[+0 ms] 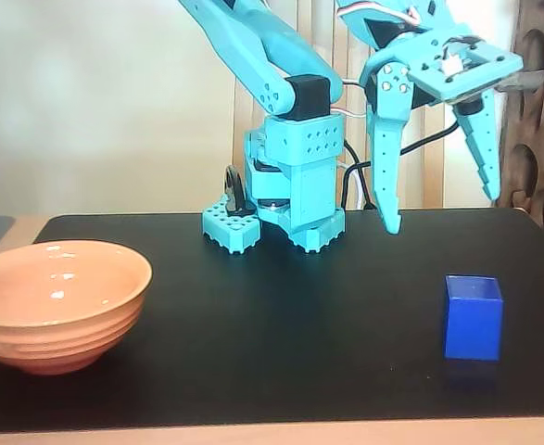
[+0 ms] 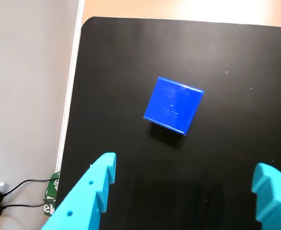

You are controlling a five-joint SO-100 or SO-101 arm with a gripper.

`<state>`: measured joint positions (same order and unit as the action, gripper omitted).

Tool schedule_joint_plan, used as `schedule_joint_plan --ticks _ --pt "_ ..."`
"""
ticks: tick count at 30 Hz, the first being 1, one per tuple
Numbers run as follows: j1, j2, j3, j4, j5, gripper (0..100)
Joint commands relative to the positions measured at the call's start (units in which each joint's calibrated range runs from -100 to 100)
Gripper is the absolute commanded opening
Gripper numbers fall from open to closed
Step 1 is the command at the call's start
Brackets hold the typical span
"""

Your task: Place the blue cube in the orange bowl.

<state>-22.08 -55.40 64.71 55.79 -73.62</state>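
The blue cube [image 1: 473, 317] stands on the black mat at the front right of the fixed view. In the wrist view the blue cube [image 2: 173, 105] lies above the middle, ahead of the fingers. The orange bowl [image 1: 56, 301] sits at the front left of the fixed view, empty, and is out of the wrist view. My turquoise gripper [image 1: 443, 213] hangs in the air above and behind the cube, open wide and empty, fingers pointing down. In the wrist view the gripper [image 2: 188, 177] shows as two fingertips at the bottom, spread far apart.
The arm's base [image 1: 281, 209] stands at the back middle of the black mat [image 1: 281, 324]. A brown lattice screen [image 1: 538, 120] stands at the far right. In the wrist view a wall and black cables [image 2: 11, 201] lie left of the mat's edge.
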Motion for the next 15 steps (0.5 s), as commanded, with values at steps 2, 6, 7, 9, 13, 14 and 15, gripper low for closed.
schedule_joint_plan --ticks 2,6,7,9,13,14,15 --pt "-2.1 3.6 -6.9 -6.7 -2.4 32" --pt "-2.5 7.0 -8.4 -8.5 -2.9 32" --pt "-2.4 7.5 -9.1 -8.5 -2.9 32" --pt "-2.3 9.4 -10.7 -8.4 -3.0 32" --pt "-2.6 12.1 -12.5 -8.2 -4.8 32" --pt "-2.8 12.5 -12.6 -8.2 -5.3 32" --pt "-3.0 12.8 -12.6 -8.2 -5.7 32"
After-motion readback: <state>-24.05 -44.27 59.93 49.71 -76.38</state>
